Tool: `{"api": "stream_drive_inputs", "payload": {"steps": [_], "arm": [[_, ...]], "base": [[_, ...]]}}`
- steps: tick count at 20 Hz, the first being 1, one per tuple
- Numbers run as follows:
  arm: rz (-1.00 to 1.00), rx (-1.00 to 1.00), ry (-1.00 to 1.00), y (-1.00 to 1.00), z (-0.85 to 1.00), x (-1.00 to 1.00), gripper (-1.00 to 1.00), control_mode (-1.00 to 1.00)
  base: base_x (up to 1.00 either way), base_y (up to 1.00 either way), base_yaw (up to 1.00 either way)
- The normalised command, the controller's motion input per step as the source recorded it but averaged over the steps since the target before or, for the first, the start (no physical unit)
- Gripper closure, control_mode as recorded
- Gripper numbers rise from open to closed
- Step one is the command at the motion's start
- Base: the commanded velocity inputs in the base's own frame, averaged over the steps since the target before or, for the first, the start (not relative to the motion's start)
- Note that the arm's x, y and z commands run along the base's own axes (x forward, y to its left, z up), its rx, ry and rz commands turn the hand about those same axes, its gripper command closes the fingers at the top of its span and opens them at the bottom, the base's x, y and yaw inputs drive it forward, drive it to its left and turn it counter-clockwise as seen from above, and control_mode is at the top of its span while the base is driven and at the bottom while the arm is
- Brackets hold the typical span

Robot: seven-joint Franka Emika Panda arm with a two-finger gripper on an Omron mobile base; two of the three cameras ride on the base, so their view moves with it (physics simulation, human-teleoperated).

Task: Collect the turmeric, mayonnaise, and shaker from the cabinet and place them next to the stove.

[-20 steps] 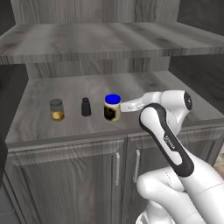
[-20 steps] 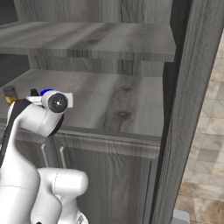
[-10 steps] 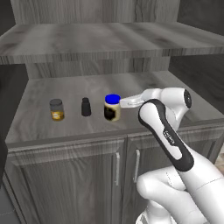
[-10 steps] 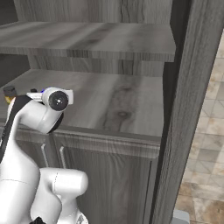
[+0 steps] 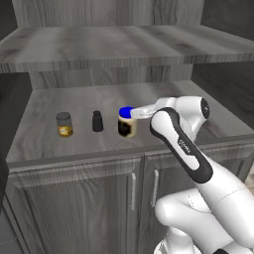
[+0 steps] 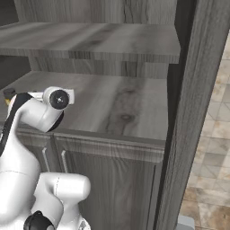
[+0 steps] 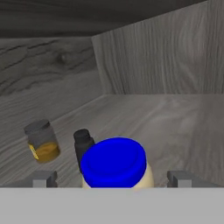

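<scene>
Two fingertips flank mayonnaise (image 7: 114, 162) — gripper (image 7: 113, 178) wide, empty. Advance until jar body sits between pads, then close; shaker (image 7: 82, 141) just beyond — avoid contact.

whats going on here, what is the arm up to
The arm has reached onto the lower open shelf of the cabinet, and its gripper is open with the mayonnaise sitting between the two fingertips, not yet squeezed. The shaker and the turmeric stand in a row to the jar's left on the same shelf, untouched. So all three items are in the cabinet for now, and a grab of the mayonnaise looks like the likely next step.
</scene>
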Motion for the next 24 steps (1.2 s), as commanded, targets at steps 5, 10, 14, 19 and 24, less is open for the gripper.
{"api": "stream_drive_inputs", "payload": {"steps": [5, 10, 14, 19, 24], "arm": [[0.00, 0.00, 0.00, -0.01, 0.02, 0.06, -1.00, -1.00], [0.00, -0.05, 0.00, 0.04, -0.11, 0.00, -1.00, -1.00], [0.00, -0.08, 0.02, 0.07, -0.20, 0.00, -1.00, -1.00], [-0.01, -0.03, 0.01, 0.00, -0.01, 0.00, -1.00, -1.00], [-0.02, 0.00, 0.00, 0.00, 0.19, 0.00, -1.00, -1.00]], "base": [[0.00, 0.00, 0.00], [0.00, 0.00, 0.00], [0.00, 0.00, 0.00], [0.00, 0.00, 0.00], [0.00, 0.00, 0.00]]}}
